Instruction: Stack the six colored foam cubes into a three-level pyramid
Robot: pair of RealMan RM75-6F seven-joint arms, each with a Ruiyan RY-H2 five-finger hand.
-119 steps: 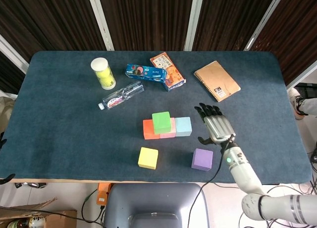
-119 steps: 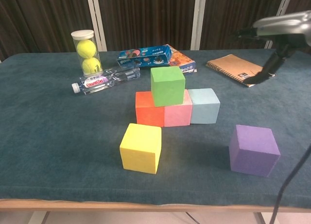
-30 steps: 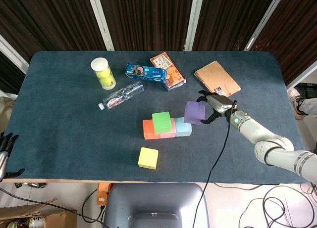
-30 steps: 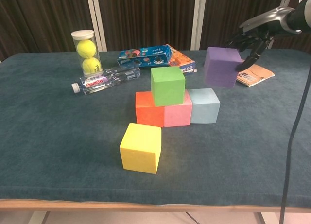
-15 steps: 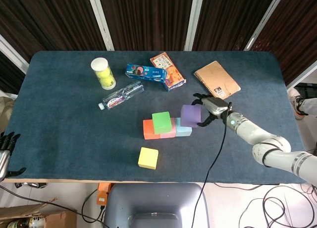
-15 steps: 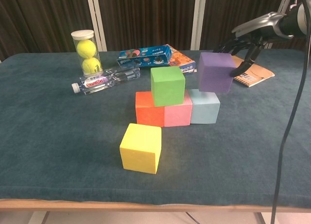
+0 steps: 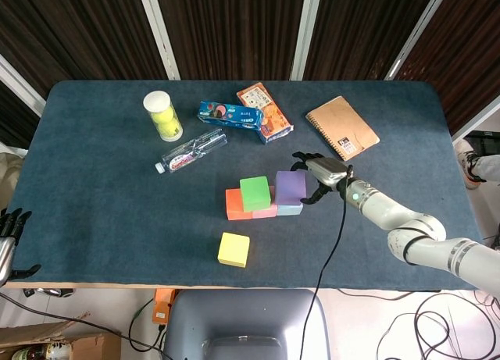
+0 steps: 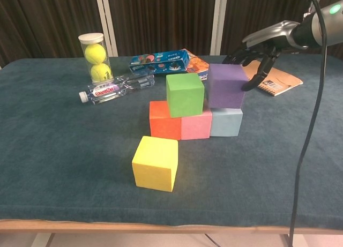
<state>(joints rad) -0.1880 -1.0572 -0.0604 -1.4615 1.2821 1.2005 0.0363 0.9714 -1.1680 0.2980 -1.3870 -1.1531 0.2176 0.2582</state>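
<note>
6 foam cubes showing, all matte with squared edges. Right hand (image 8: 257, 53) is gripping the purple cube (image 8: 226, 86), which is sitting on the light blue cube (image 8: 225, 121), just beside the green cube (image 8: 185, 94). Orange cube (image 8: 164, 120) is at 9 o'clock of the pink one, yellow cube (image 8: 156, 163) lying alone at 6 o'clock. Left hand (image 7: 8, 227) is hanging with fingers spread off the dark blue felt table (image 7: 101, 196). Water bottle (image 8: 115, 88) label is partly readable.
</note>
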